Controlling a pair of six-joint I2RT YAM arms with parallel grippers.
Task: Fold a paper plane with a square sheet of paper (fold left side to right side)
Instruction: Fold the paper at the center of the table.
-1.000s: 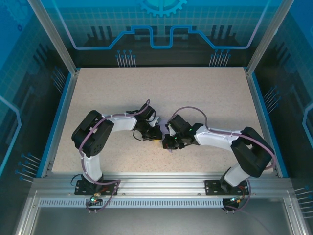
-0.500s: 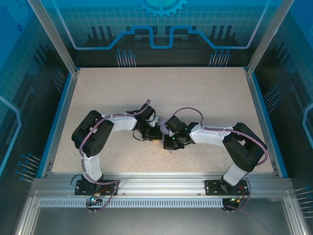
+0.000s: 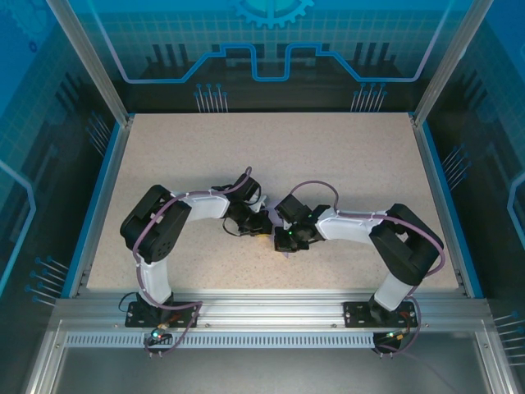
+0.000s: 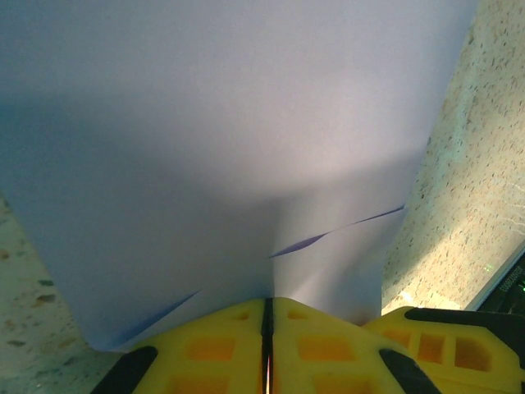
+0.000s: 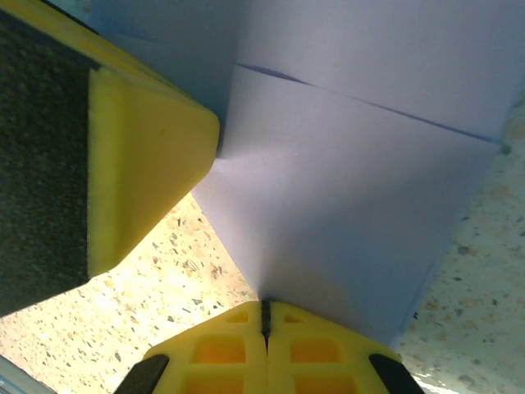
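Change: right arm [image 3: 406, 250] elbow had drawn toward nine o'clock.
Left gripper [image 4: 267, 328]: pinched shut on the lavender paper sheet [image 4: 230, 148].
Right gripper [image 5: 265, 322]: pinched the same sheet, at the middle of the table [image 3: 328, 156].
In the way: left gripper's yellow finger [image 5: 139, 180] at nine o'clock.

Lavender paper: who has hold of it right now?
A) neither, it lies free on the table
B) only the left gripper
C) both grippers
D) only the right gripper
C: in the left wrist view the left gripper is shut with the paper coming out of its seam. In the right wrist view the right gripper pinches it the same way.
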